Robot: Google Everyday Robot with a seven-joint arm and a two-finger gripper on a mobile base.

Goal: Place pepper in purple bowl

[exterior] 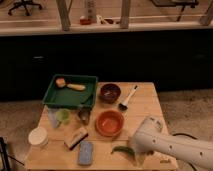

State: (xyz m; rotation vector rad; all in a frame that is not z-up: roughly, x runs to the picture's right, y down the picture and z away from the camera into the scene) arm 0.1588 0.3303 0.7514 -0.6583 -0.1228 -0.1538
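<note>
The pepper [121, 149] is a dark green curved pod lying on the wooden table [145, 102] near its front edge, just below the orange bowl. The purple bowl [110, 92] is small and dark maroon, at the back middle of the table beside the green tray. My gripper [134, 156] is at the pepper's right end, hidden under the white arm [165, 145] that reaches in from the lower right.
An orange-red bowl [109, 122] sits mid-table. A green tray [70, 91] holds a brush. A dish brush [128, 97] lies right of the purple bowl. A pale green cup [63, 116], small metal cup [84, 115], white container [37, 136], sponge [75, 137] and blue-grey object [85, 152] stand at the left and front.
</note>
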